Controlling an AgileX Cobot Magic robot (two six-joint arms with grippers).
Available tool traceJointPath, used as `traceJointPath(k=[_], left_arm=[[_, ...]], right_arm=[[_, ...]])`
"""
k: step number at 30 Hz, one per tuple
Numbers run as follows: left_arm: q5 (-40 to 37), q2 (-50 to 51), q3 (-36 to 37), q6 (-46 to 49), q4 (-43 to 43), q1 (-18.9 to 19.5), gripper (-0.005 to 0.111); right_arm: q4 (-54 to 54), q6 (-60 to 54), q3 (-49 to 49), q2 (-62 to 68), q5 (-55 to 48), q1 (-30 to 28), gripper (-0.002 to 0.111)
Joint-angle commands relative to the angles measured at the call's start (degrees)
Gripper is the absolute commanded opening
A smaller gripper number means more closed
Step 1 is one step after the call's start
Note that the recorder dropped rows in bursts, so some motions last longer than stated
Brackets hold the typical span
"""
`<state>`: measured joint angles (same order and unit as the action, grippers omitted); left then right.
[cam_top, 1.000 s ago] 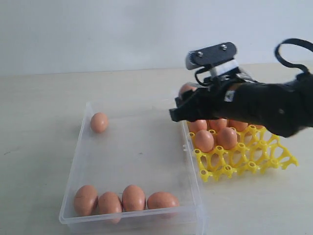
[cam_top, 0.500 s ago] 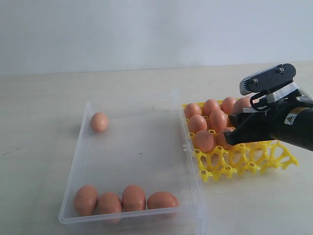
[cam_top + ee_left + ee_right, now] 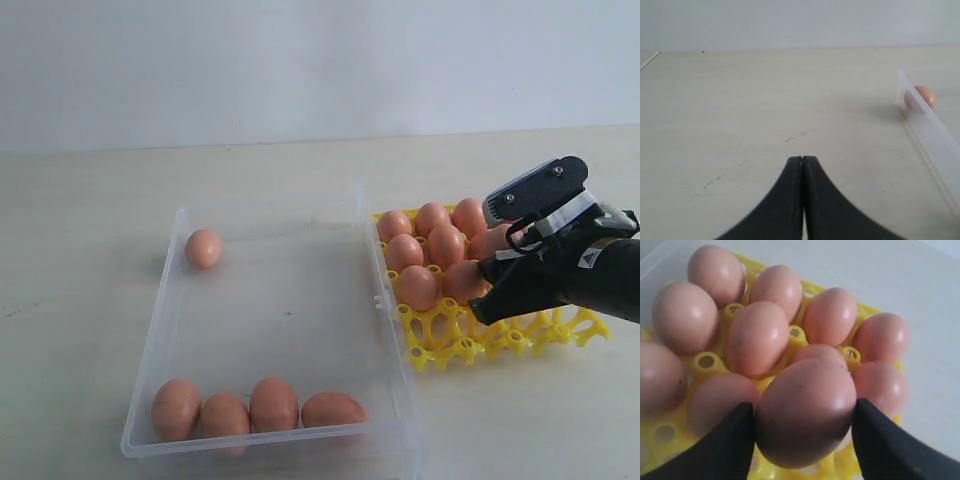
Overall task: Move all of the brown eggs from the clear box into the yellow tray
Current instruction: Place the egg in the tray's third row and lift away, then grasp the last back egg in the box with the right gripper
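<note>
My right gripper [image 3: 489, 252] is shut on a brown egg [image 3: 486, 241], low over the near right part of the yellow tray [image 3: 450, 350]. In the right wrist view that egg [image 3: 806, 412] sits between the two black fingers [image 3: 732, 442], just above the tray's yellow cups [image 3: 707, 361]. Several brown eggs [image 3: 419, 287] fill the tray's far and left cups. The clear box [image 3: 388, 330] holds one egg [image 3: 203, 248] at its far left corner and several [image 3: 273, 403] along its near wall. My left gripper [image 3: 802, 160] is shut and empty over bare table, left of the box.
The left wrist view shows the box's corner wall [image 3: 927, 131] with one egg [image 3: 920, 98] behind it. The tray lies directly against the box's right wall. A pale wooden tabletop [image 3: 90, 250] surrounds both, and a plain wall rises behind.
The right gripper carried its egg rightward from the box's far right corner to over the tray, then dropped lower toward the cups. Eggs in the box stayed put.
</note>
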<state>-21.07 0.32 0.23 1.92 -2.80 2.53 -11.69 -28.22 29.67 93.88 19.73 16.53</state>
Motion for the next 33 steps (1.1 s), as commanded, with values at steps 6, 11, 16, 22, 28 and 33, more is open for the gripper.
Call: traceJointPath(k=[6, 11, 16, 22, 28, 33], left_arm=[[0.80, -0.32, -0.23, -0.33, -0.32, -0.29, 0.000], [0.80, -0.32, -0.23, -0.33, -0.32, -0.29, 0.000], [0.80, -0.32, -0.23, -0.33, -0.32, -0.29, 0.000], [0.80, -0.32, -0.23, -0.33, -0.32, -0.29, 0.000], [0.80, -0.32, -0.23, -0.33, -0.32, -0.29, 0.000], [0.80, -0.32, -0.23, -0.33, -0.32, -0.29, 0.000]], right_arm=[[-6.46, -10.02, 1.42, 1.34, 1.75, -0.32, 0.001], [-6.62, -11.59, 1.42, 1.34, 1.90, -1.49, 0.020], [-6.62, -11.35, 1.58, 1.34, 2.60, -1.96, 0.054], [-6.77, -11.17, 1.58, 0.64, 2.65, -1.96, 0.066], [-6.11, -7.25, 5.72, -8.40, -3.99, -1.83, 0.021], [-0.07, -0.81, 18.91, -10.91, -23.77, 1.36, 0.000]])
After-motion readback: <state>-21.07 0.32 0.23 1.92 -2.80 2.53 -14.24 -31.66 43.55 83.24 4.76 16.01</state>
